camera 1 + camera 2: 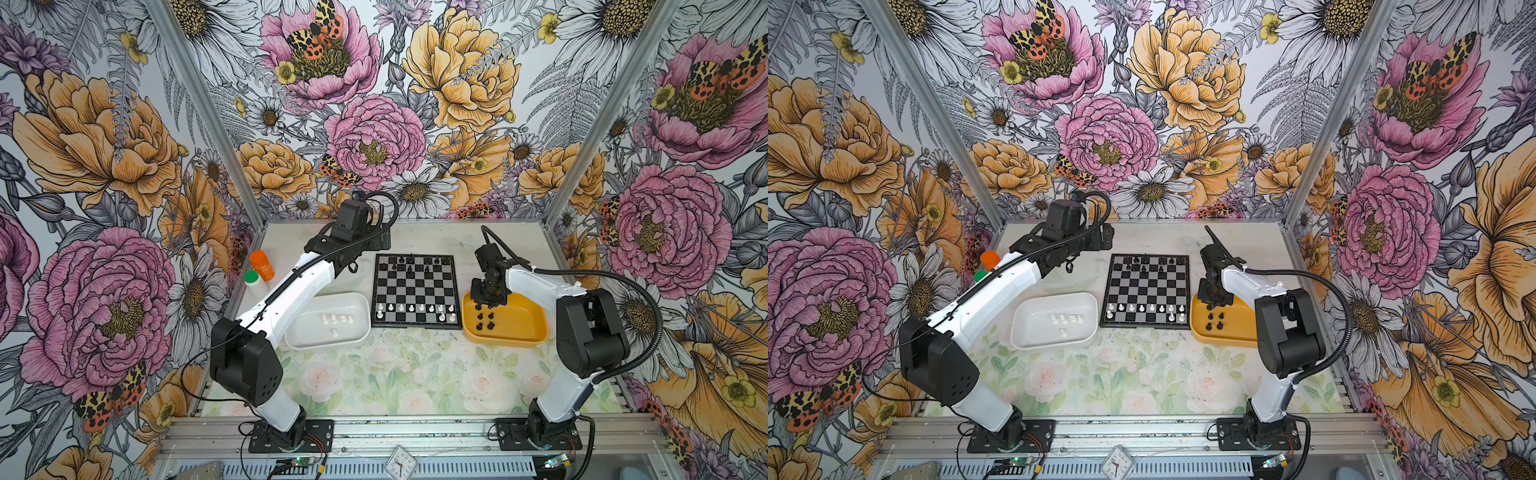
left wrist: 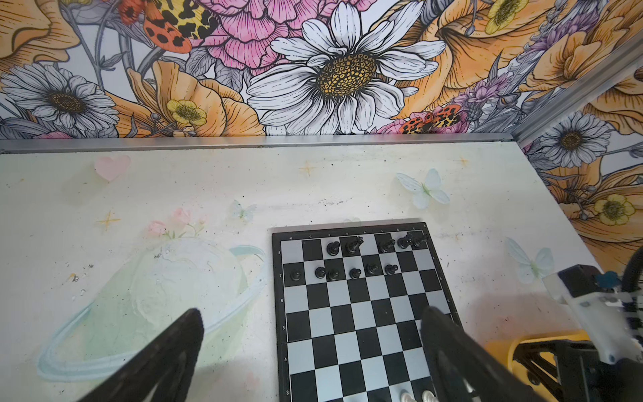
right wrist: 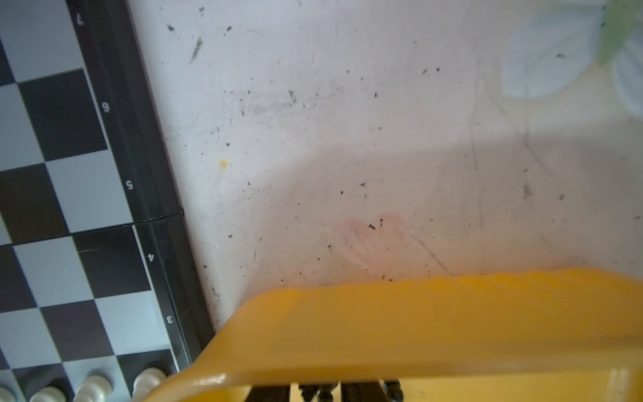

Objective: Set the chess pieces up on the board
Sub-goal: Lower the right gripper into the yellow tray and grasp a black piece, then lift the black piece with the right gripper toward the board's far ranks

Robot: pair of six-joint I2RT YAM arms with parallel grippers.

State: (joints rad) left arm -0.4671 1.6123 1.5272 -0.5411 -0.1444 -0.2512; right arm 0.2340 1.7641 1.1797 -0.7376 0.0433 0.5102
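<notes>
Flowered wallpaper all round, pale printed tabletop (image 1: 415,374) below, and the action is on the right. The right gripper (image 1: 489,296) is down inside the yellow tray (image 1: 528,334), at the far corner nearest the board (image 1: 415,291). Its wrist view catches only the fingertips (image 3: 269,395), with a black chessman (image 3: 322,392) between them. Clamped on it or just short? I can't tell from here.

Moving outward, the loose black pieces (image 1: 484,320) cluster just on the near side of that claw. They look upright, long axis pointing straight up into the jaws. Beyond the tray rim, the black ranks (image 1: 411,266) with their gaps lie to the claw's left and farther from the robot. So the carry, as I read it, goes up, left and away. The right arm is clearly the nearer one.

Across the board, the left gripper (image 2: 313,313) hangs above its far left side, spread wide and empty. White stragglers (image 1: 334,320) wait in the white tray (image 1: 311,336).
</notes>
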